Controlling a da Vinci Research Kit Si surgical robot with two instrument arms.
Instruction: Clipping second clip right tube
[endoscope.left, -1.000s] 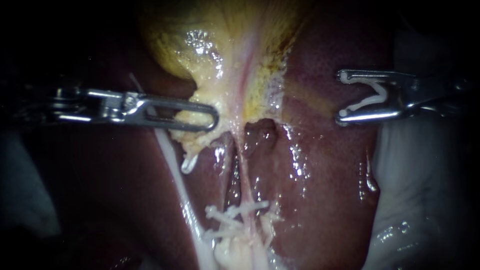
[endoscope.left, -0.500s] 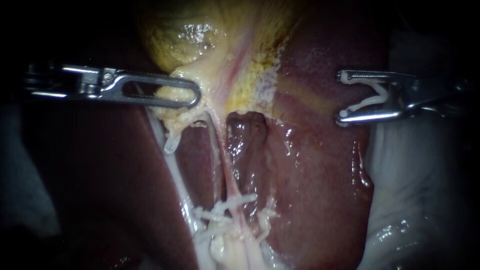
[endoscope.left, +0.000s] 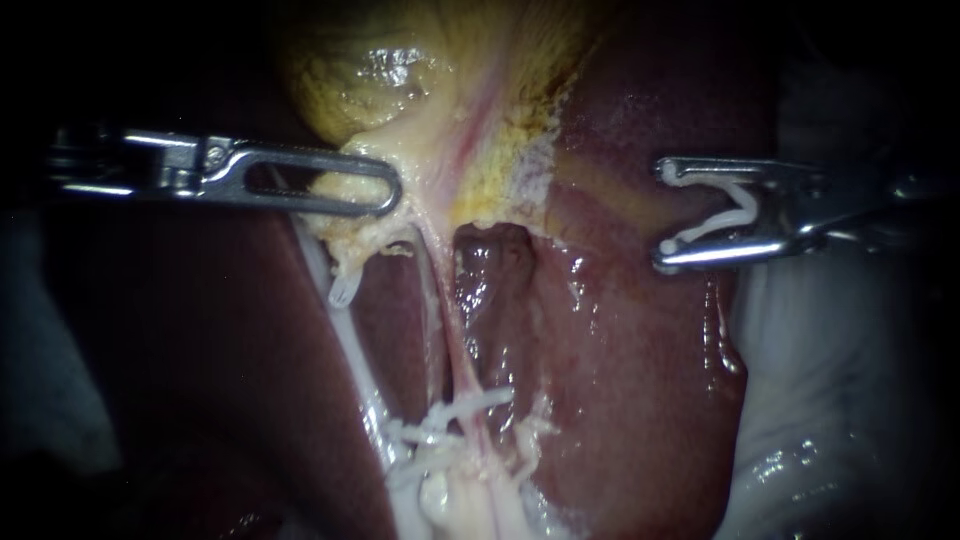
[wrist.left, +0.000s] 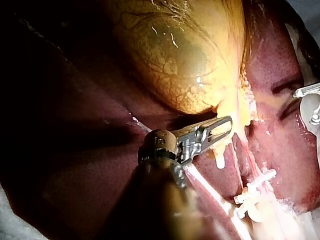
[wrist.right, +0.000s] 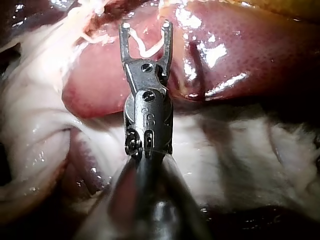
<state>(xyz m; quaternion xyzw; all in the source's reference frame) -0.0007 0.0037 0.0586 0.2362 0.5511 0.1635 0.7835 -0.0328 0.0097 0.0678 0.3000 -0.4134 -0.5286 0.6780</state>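
Looks like the approach stage: carrying a fresh clip in, not yet placing it.

Hovering over the right edge of the dark red, glistening liver (endoscope.left: 620, 340) with the right instrument (endoscope.left: 664, 217), jaws spread wide around an open white plastic clip (endoscope.left: 725, 212). Both jaws touch the clip, well apart from any tube.

Pinching pale yellow fatty tissue (endoscope.left: 345, 235) at the neck of the yellow-green gallbladder (endoscope.left: 360, 90) with the left instrument (endoscope.left: 388, 190), jaws pressed together on it. Apparently drawing it toward the liver's left edge and stretching the strands below.

Right tube, by position: the thin pinkish strand (endoscope.left: 452, 340) running from that neck down the middle of the liver. Lies just beside a whiter left strand (endoscope.left: 354, 345), and is crossed low down by a seated white clip (endoscope.left: 478, 403) among a small cluster.

Next, probably:
- Swing the right instrument across to the bare pinkish stretch above the seated clip.
- Straddle the tube squarely, fully inside the clip's mouth, then close.
- Calls for clearance from the liver behind, the whiter strand alongside and the seated clip.
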